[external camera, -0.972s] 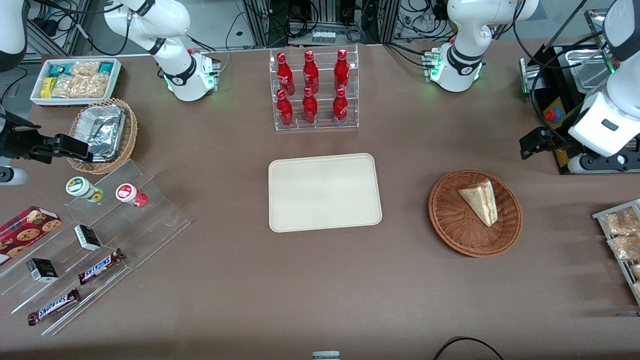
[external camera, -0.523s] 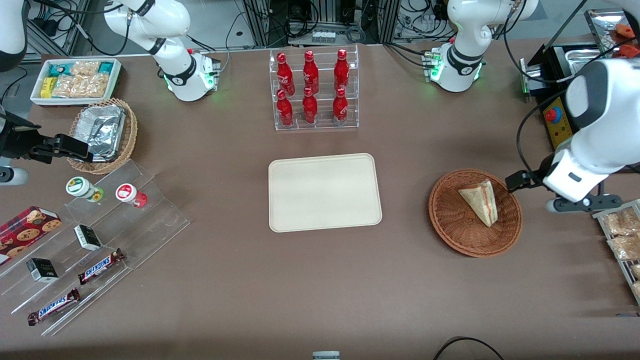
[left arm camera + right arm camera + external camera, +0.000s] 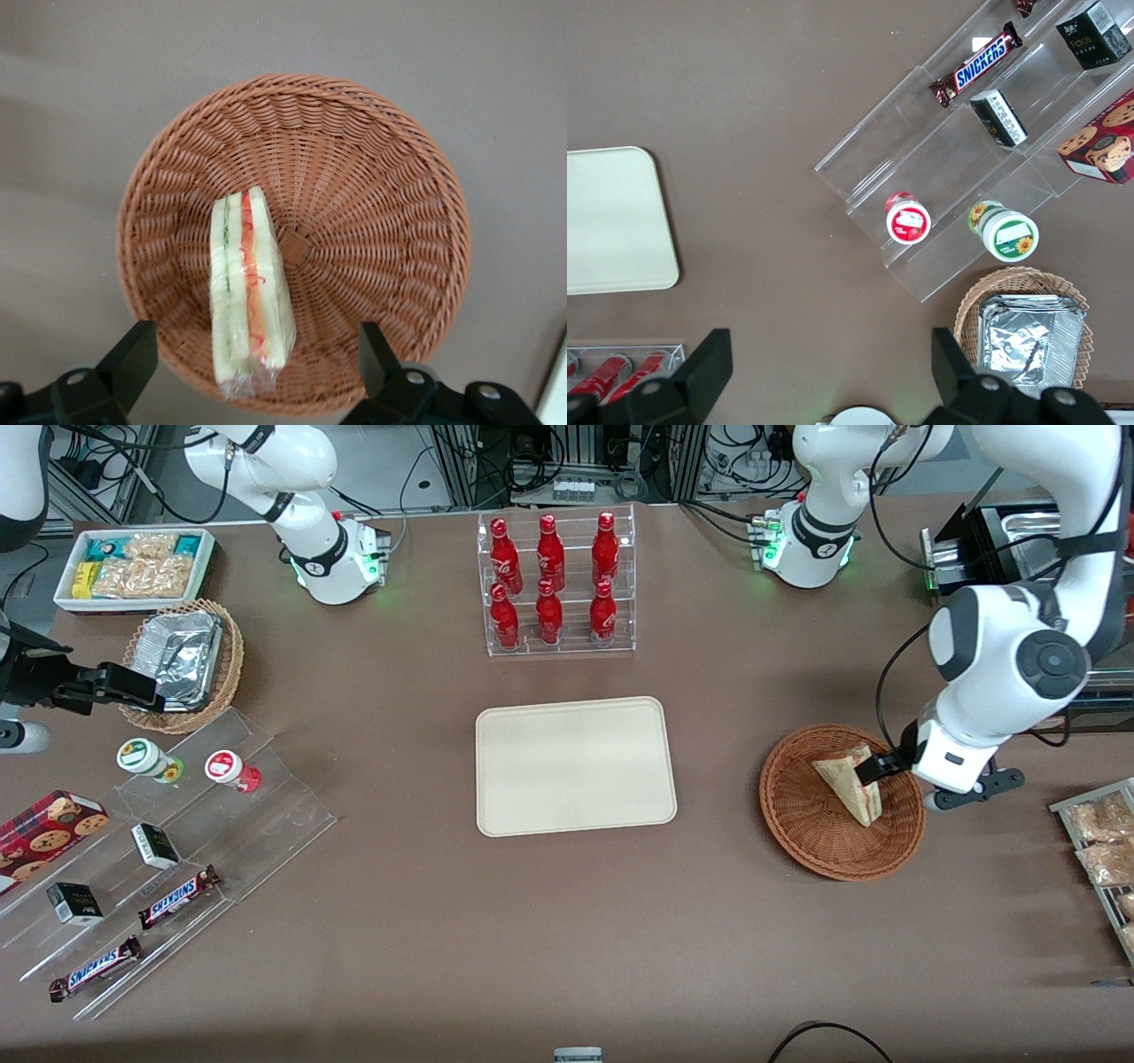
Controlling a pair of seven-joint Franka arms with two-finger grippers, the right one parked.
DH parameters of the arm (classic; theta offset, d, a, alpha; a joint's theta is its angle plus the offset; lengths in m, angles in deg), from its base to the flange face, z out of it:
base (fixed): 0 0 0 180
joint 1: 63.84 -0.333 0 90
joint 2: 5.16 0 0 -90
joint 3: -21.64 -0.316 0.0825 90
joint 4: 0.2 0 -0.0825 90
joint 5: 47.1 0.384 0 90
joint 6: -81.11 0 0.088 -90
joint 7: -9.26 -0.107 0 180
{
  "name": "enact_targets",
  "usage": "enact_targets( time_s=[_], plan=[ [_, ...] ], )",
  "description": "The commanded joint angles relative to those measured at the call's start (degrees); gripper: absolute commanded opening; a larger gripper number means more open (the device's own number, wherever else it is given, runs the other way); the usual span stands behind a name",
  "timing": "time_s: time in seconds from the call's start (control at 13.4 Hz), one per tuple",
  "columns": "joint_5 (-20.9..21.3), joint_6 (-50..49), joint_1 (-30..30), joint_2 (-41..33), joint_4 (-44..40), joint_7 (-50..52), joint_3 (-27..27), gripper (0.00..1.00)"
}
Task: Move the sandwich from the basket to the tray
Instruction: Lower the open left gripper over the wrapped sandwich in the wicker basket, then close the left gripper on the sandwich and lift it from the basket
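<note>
One sandwich (image 3: 849, 783) in one reddish basket (image 3: 815, 841), one cream tray (image 3: 574, 766). Six red bottles (image 3: 549, 577) in the clear rack, two Snickers bars (image 3: 178, 896), two small dark boxes (image 3: 155, 845), two round tubs (image 3: 147, 759), and one foil-lined wicker basket (image 3: 230, 657). The hand (image 3: 877, 767) hangs above the sandwich, fingers spread.

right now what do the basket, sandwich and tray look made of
Basket: woven wicker, reddish-brown, matte, ribbed weave.
Sandwich: white bread with red and green layers, apparently in clear glossy film.
Tray: likely plastic, smooth cream.
The gripper hangs open above the sandwich.
</note>
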Motion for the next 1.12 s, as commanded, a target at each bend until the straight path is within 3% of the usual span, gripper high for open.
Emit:
enact_targets(
  time_s=[0.0, 0.82, 0.9, 1.05],
  plan=[
    [0.6, 4.2, -0.5, -1.0, 4.5, 2.1, 0.4, 1.00],
    [0.6, 15.7, -0.5, 5.5, 10.2, 2.2, 0.4, 0.98],
    [0.6, 15.7, -0.5, 5.6, 10.1, 2.3, 0.4, 0.85],
    [0.6, 15.2, -1.3, 4.9, 10.0, 2.4, 0.4, 0.24]
  ],
)
